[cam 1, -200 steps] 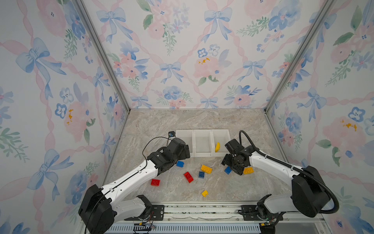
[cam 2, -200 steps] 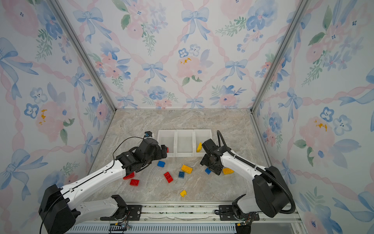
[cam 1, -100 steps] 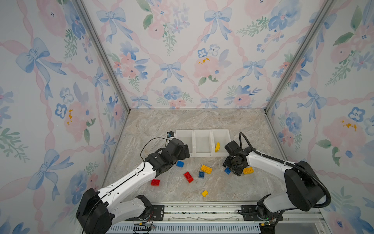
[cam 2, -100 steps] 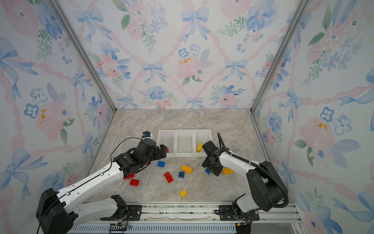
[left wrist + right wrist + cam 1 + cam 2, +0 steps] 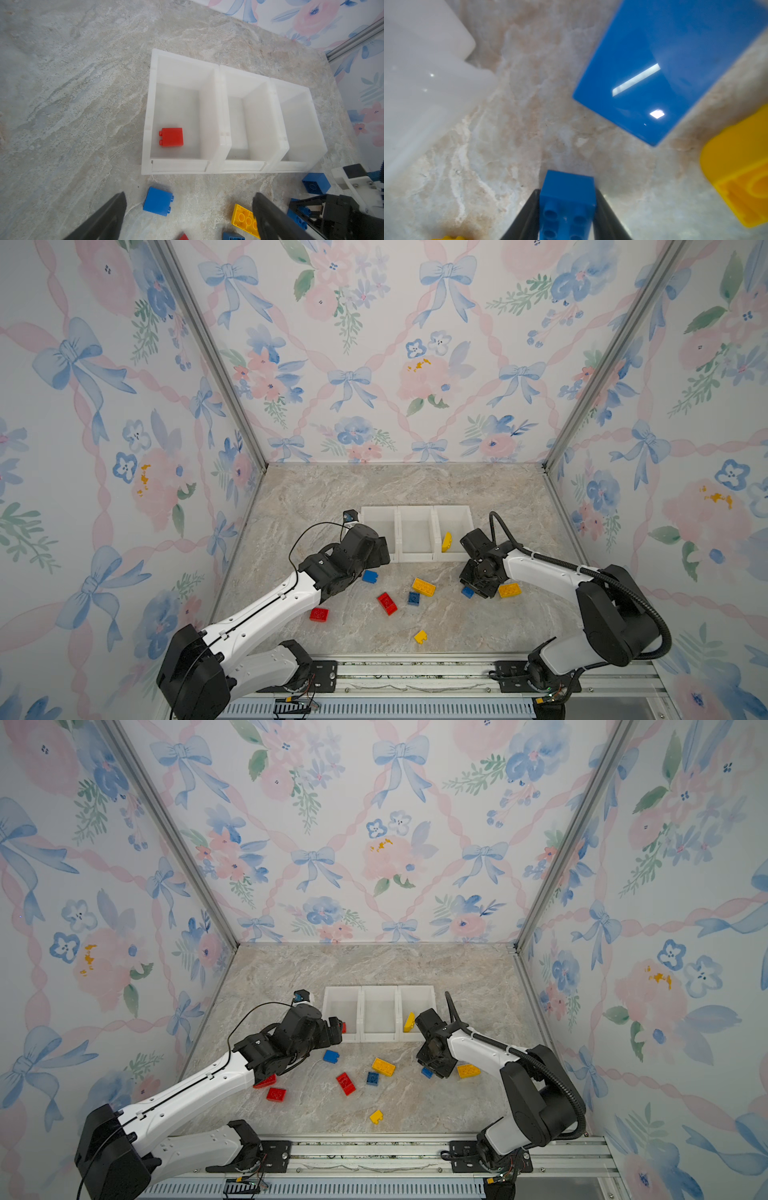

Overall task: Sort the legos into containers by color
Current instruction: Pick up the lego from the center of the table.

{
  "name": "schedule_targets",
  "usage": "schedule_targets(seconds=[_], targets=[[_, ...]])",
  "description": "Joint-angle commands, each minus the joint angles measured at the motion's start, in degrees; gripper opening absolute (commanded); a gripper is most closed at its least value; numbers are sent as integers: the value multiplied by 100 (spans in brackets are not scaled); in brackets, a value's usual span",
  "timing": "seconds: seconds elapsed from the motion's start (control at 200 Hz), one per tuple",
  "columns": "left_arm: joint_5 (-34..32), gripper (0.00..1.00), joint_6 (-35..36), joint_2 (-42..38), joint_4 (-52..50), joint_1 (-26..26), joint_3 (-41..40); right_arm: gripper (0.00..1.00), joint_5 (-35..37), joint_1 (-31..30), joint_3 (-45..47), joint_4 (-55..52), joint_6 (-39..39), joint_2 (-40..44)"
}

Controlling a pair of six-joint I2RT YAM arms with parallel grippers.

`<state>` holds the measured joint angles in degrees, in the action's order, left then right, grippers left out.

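- Left arm (image 5: 266, 614): white moulded shells between black joint housings, with a bulky black shoulder block just above the slotted aluminium rail (image 5: 415, 672).
- Right arm (image 5: 544, 572): the same white-and-black build.
- Small dark screw holes dot the left arm's white shell by the rail.
- Black base plates (image 5: 322, 670) are bolted onto the rail.
- Thin black cable (image 5: 316, 524) at the left arm's end far from the rail.
- Thick ribbed black hose (image 5: 666, 637) along the right arm.
- Left gripper (image 5: 189, 194): matte black tapering fingers.
- Right gripper (image 5: 566, 190): slim black fingers; its white bracket (image 5: 353, 182) carries screws.
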<state>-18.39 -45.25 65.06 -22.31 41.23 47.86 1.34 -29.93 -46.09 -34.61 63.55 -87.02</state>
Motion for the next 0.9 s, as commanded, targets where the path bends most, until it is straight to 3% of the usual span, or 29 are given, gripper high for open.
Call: schedule_targets(seconds=[0.0, 0.245, 0.49, 0.895], targets=[[-26, 97, -61, 15, 37, -1, -74, 33, 74, 32, 38, -32, -26, -30], [-55, 97, -89, -78, 37, 4, -167, 23, 211, -188, -230, -364, -160, 206], [-54, 98, -137, -163, 61, -13, -341, 22, 876, -1040, -1317, -1026, -579, 441], [50, 98, -194, -362, 156, -151, -683, 21, 959, -1566, -3184, -1008, -1843, -637]])
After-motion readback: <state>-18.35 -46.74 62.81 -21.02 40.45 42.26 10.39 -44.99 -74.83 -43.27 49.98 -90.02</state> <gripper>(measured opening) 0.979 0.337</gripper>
